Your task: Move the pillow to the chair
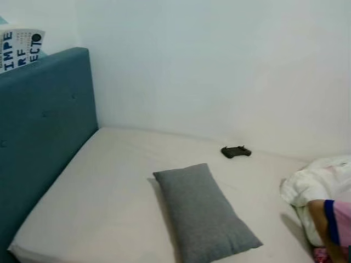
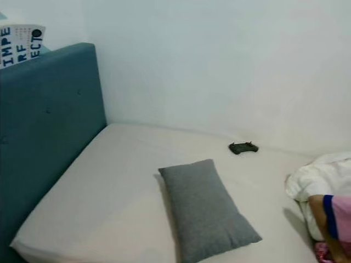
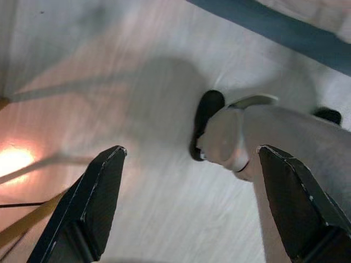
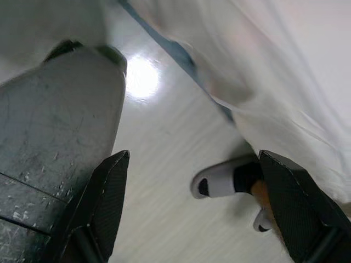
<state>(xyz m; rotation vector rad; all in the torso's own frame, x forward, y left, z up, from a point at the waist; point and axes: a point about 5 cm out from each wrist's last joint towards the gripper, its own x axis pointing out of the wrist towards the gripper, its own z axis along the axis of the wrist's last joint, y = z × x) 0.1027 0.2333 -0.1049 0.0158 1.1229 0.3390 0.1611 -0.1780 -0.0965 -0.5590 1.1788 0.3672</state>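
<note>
Left tool splayed; pillow near bed edge.

I see one gray pillow on one bed, and one small black controller at 1 o'clock from it. There is one white blanket at 3 o'clock. My two grippers, left gripper and right gripper, each have two black fingers spread wide.

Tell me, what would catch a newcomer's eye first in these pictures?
A grey pillow lies alone near the front edge of a pale bed, with a teal padded headboard on the left. Near the wall rests a small black controller, and at the right edge lies a crumpled white blanket.
</note>
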